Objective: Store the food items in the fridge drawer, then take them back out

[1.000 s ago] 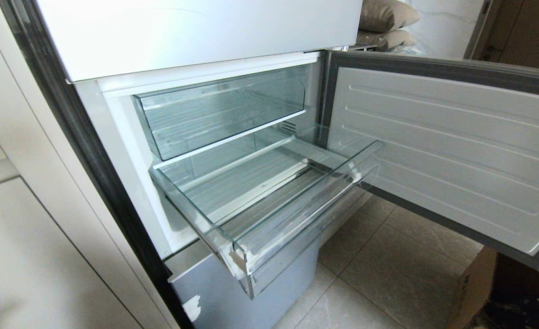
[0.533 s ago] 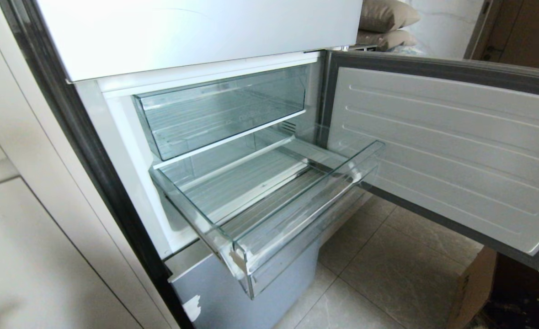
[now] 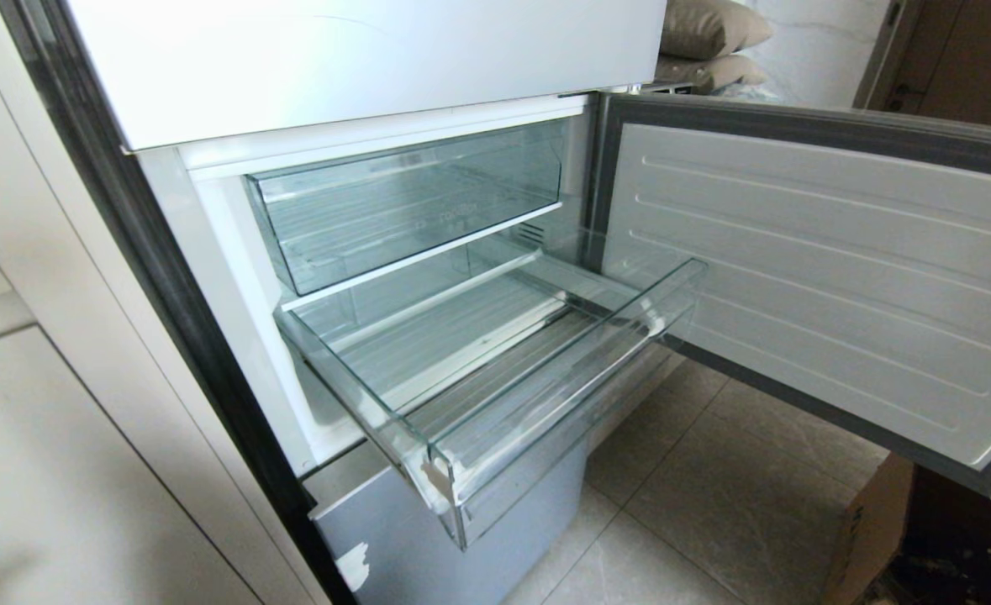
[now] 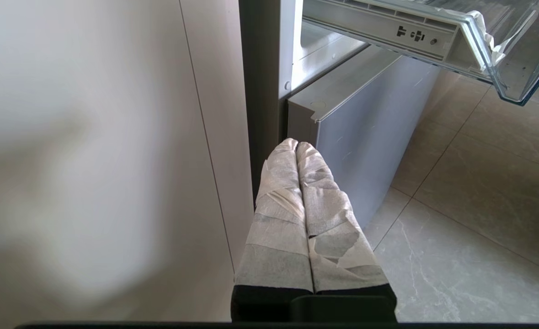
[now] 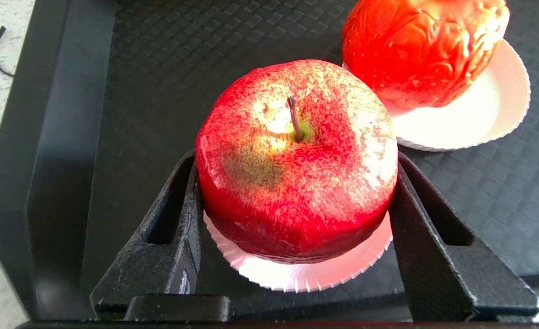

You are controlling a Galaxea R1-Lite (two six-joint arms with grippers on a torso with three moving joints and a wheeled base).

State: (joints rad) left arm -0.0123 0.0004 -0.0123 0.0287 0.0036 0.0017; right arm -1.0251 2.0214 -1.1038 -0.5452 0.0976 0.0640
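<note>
The fridge drawer (image 3: 495, 395) stood pulled out and held nothing. Both food items sat outside it in a black tray (image 5: 159, 55): the apple (image 5: 296, 160) between the right gripper (image 5: 296, 201) fingers, which touched its sides, the second red item (image 5: 424, 45) just beside it. The left gripper (image 4: 299, 148) hung clenched, idle, below the drawer. Storing had not begun.

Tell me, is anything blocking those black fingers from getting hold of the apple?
Nothing visible does. The right gripper already has its fingers on either side of the apple, right against its sides. The apple sits on a white paper liner in a black tray; the second red item lies clear of both fingers.
</note>
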